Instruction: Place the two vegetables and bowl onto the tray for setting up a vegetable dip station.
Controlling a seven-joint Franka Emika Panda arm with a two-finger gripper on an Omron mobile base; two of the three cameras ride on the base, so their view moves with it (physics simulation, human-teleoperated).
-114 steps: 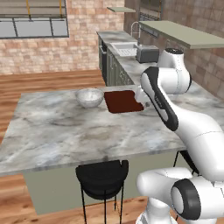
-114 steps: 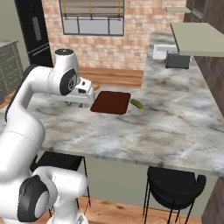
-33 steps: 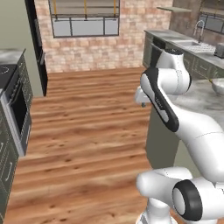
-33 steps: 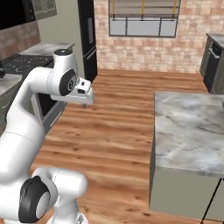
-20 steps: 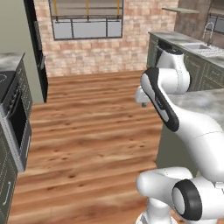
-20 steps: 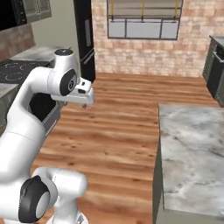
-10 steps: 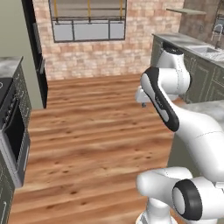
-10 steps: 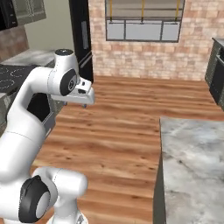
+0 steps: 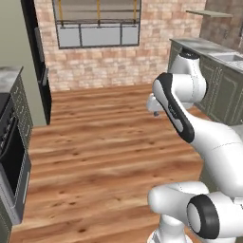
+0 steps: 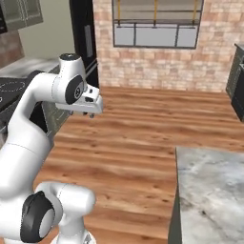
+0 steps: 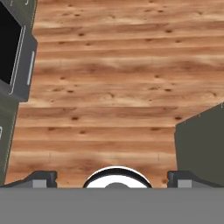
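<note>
The two vegetables, the bowl and the tray are out of view. My gripper (image 9: 155,112) hangs folded close to the arm, high over bare wooden floor, and in the right base view the gripper (image 10: 91,113) points down beside the upper arm. In the hand view its two dark fingertips (image 11: 42,178) stand far apart at the bottom corners. The gripper (image 11: 111,180) is open with nothing between the fingers, and plank floor lies below it.
A marble island corner (image 10: 214,190) sits at the lower right, its dark side (image 11: 201,148) beside the hand. An oven (image 9: 12,156) and cabinets stand on the left. A black fridge (image 10: 83,38), a brick wall with a window (image 9: 97,23) and green cabinets (image 9: 218,90) lie ahead.
The whole picture has shifted as the base moves: the island with the tray and bowl has slid out to the right and the oven side has come in. The arm's pose is unchanged.
</note>
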